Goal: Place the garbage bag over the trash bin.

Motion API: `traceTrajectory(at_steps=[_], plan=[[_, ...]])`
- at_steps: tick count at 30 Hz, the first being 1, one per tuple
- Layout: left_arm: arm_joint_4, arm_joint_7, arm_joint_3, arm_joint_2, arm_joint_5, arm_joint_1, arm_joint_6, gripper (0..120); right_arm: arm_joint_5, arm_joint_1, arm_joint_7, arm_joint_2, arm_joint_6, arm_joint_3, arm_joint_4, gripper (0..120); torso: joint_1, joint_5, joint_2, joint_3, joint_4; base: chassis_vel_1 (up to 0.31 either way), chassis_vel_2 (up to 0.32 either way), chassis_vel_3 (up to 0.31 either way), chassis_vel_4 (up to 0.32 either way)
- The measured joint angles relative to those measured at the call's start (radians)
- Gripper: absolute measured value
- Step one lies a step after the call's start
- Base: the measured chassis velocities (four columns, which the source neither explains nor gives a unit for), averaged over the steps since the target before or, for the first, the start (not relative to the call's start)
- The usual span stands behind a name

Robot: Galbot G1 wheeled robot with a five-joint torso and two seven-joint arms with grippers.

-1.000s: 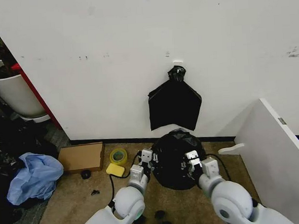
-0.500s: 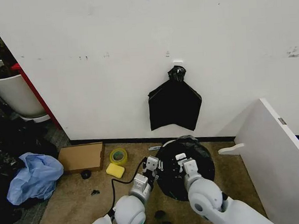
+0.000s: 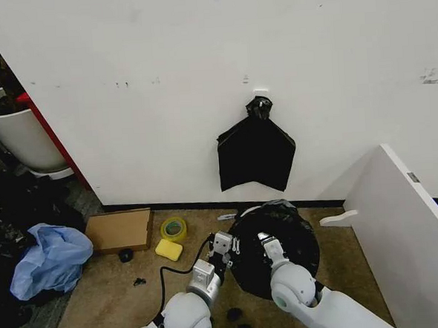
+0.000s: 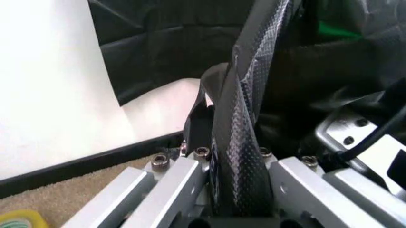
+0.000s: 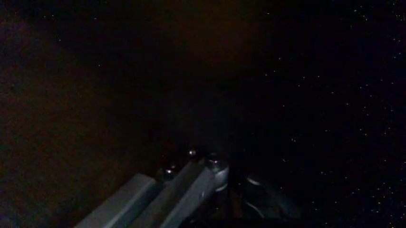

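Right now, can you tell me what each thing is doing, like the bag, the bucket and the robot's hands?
garbage bag: draped over the bin, wrinkled, mouth spread.
trash bin: on the floor by the wall, mostly covered by the bag, a sliver of white rim showing.
left end effector: at the bag's left edge, shut on the plastic.
right end effector: down on the bag's middle.
bag bundle: hanging on the wall, knotted.
blue plastic heap: crumpled on the floor.
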Motion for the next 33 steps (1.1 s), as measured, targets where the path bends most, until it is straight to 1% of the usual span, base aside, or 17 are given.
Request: traceTrajectory(at_steps=[5, 6, 10, 13, 14, 15, 18, 21, 24, 27, 30, 31, 33], plan=[[0.001, 0.0, -0.005, 0.0, -0.012, 0.0, -0.001, 1, -0.054, -0.023, -0.035, -0.03, -0.01, 0.006, 0.046, 0, 0.0, 0.0, 0.0, 0.0, -0.0001, 0.0, 0.0, 0.0, 0.0], [0.001, 0.001, -0.005, -0.001, -0.021, 0.0, -0.001, 1, -0.053, -0.032, -0.062, -0.038, -0.005, 0.005, 0.076, 0, 0.0, -0.0001, 0.0, 0.0, -0.0002, 0.0, 0.0, 0.0, 0.0], [-0.001, 0.006, 0.0, -0.002, -0.025, 0.001, -0.001, 1, -0.06, -0.032, -0.093, -0.034, 0.021, -0.012, 0.09, 0, 0.0, -0.0001, 0.0, 0.0, -0.0001, 0.0, 0.0, 0.0, 0.0], [-0.012, 0.015, 0.007, -0.001, -0.025, 0.011, -0.001, 1, -0.065, -0.012, -0.096, -0.012, 0.045, -0.022, 0.046, 0, 0.0, -0.0001, 0.0, 0.0, 0.0, 0.0, 0.0, 0.0, 0.0], [-0.019, 0.018, 0.006, 0.0, -0.023, 0.019, 0.0, 1, -0.069, -0.002, -0.1, -0.003, 0.054, -0.021, 0.012, 0, 0.0, -0.0001, 0.0, 0.0, 0.0, 0.0, 0.0, 0.0, 0.0], [-0.019, 0.018, 0.006, 0.0, -0.023, 0.019, 0.0, 1, -0.069, -0.002, -0.1, -0.003, 0.054, -0.021, 0.012, 0, 0.0, -0.0001, 0.0, 0.0, 0.0, 0.0, 0.0, 0.0, 0.0], [-0.029, 0.024, 0.0, 0.012, -0.016, 0.041, 0.0, 1, -0.093, 0.017, -0.117, 0.001, 0.076, -0.017, -0.065, 0, 0.0, 0.0, 0.0, 0.0, 0.0001, 0.0, 0.0, 0.0, 0.0], [-0.03, 0.025, -0.003, 0.016, -0.012, 0.046, -0.001, 1, -0.087, 0.019, -0.114, -0.008, 0.075, -0.025, -0.068, 0, 0.0, 0.0001, 0.0, 0.0, 0.0001, 0.0, 0.0, 0.0, 0.0], [-0.03, 0.026, -0.006, 0.015, -0.012, 0.045, -0.001, 1, -0.08, 0.014, -0.109, -0.016, 0.064, -0.03, -0.049, 0, 0.0, -0.0001, 0.0, 0.0, 0.0001, 0.0, 0.0, 0.0, 0.0], [-0.03, 0.026, -0.01, 0.012, -0.015, 0.04, -0.002, 1, -0.071, 0.0, -0.104, -0.03, 0.051, -0.035, -0.002, 0, 0.0, 0.0, 0.0, 0.0, 0.0, 0.0, 0.0, 0.0, 0.0], [-0.019, 0.02, -0.023, 0.012, -0.037, 0.032, 0.0, 1, -0.065, -0.039, -0.105, -0.057, 0.038, -0.021, 0.094, 0, 0.0, 0.0, 0.0, 0.0, 0.0, 0.0, 0.0, 0.0, 0.0], [-0.019, 0.02, -0.023, 0.012, -0.037, 0.032, 0.0, 1, -0.065, -0.039, -0.105, -0.057, 0.038, -0.021, 0.094, 0, 0.0, 0.0, 0.0, 0.0, 0.0, 0.0, 0.0, 0.0, 0.0], [-0.009, 0.012, -0.027, 0.011, -0.062, 0.025, 0.005, 1, -0.064, -0.067, -0.118, -0.079, 0.041, 0.0, 0.147, 0, 0.0, 0.0, 0.0, 0.0, 0.0001, 0.0, 0.0, 0.0, 0.0]])
